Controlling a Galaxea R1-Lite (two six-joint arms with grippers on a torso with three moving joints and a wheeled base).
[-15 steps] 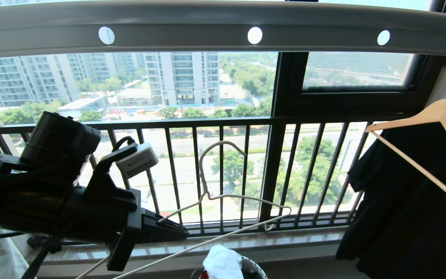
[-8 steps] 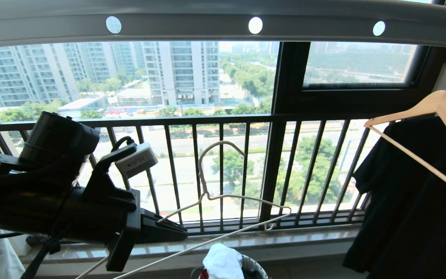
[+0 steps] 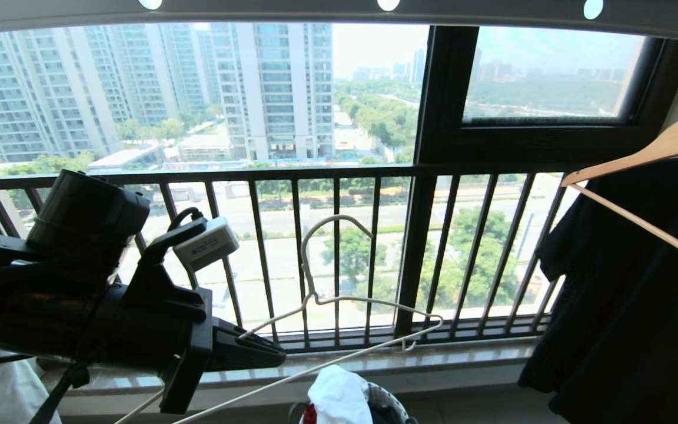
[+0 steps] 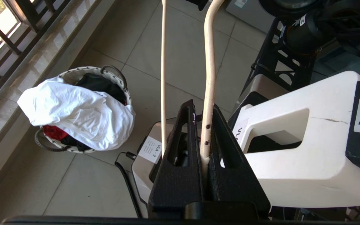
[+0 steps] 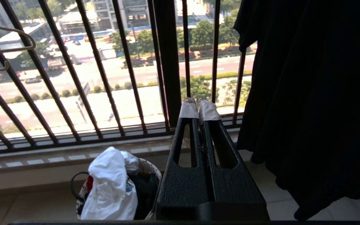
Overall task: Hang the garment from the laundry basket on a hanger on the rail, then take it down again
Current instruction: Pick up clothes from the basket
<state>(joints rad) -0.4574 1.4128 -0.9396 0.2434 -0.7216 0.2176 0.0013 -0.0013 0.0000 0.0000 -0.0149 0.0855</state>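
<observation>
Left claw [image 4: 202, 125] clamped on the hanger [image 3: 339, 300]; right claw [image 5: 198, 109] pressed together, empty; garment [image 4: 77, 114] heaped in the laundry basket [image 4: 117, 73].

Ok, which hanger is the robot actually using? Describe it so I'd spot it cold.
Start at the dark balcony railing. In front of it, the left end effector is shut on a thin cream wire hanger, hook up. The other hanger, on the right, is thick wood and carries a black garment.

Left end effector [image 4: 202, 125] clamped level; right end effector [image 5: 198, 109] closed.
</observation>
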